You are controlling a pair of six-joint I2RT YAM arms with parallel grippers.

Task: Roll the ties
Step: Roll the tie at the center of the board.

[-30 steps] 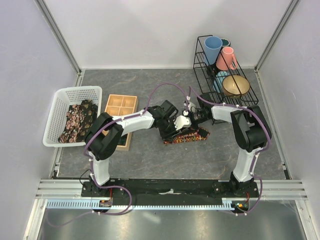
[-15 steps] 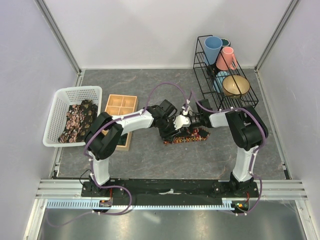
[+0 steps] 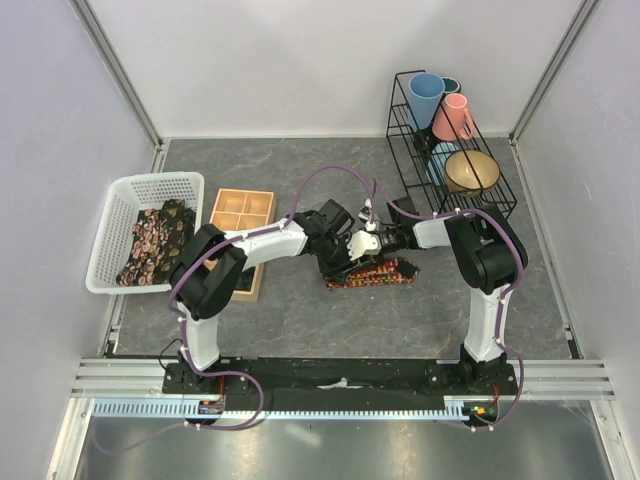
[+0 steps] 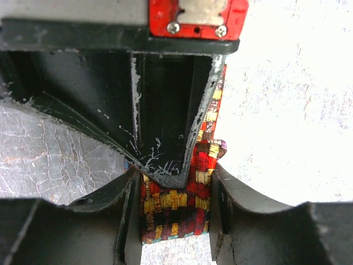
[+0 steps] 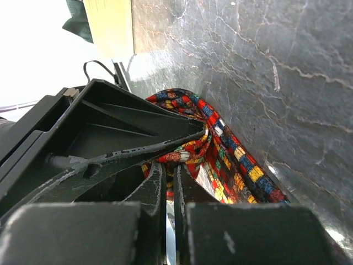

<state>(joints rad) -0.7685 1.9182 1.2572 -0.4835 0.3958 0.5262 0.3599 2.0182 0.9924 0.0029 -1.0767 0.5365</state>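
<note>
A: So, which way does the work lie from the grippers?

B: The long narrow fabric tie, dark with red, yellow and orange print [image 3: 385,272], lies on the grey stone-look tabletop [image 3: 300,320], just right of centre in the top view. Its long axis runs left–right in frame. Both grippers sit at its left end, and the loose length trails off to the right.

A: Left gripper?

B: Left gripper [image 3: 346,260] comes in from the upper left. In the wrist view the jaws are about half apart, and the tie's band fills the gap between the fingers [image 4: 226,201] edge to edge. I read that as clamped across the width.

A: Right one?

B: Right gripper [image 3: 370,240] reaches in from the right, above the tie. Its fingertips [image 5: 157,185] are pressed together with a fold of fabric right at the tips. Looks pinched, though the contact is partly hidden.

A: Who's nearer the free end?

B: Right arm, by my read: the tail lies on its side. Rolling would have to run along that left–right axis.

A: Other stock?

B: More ties [image 3: 150,245] in the white plastic basket [image 3: 120,200], far left, well apart.
</note>
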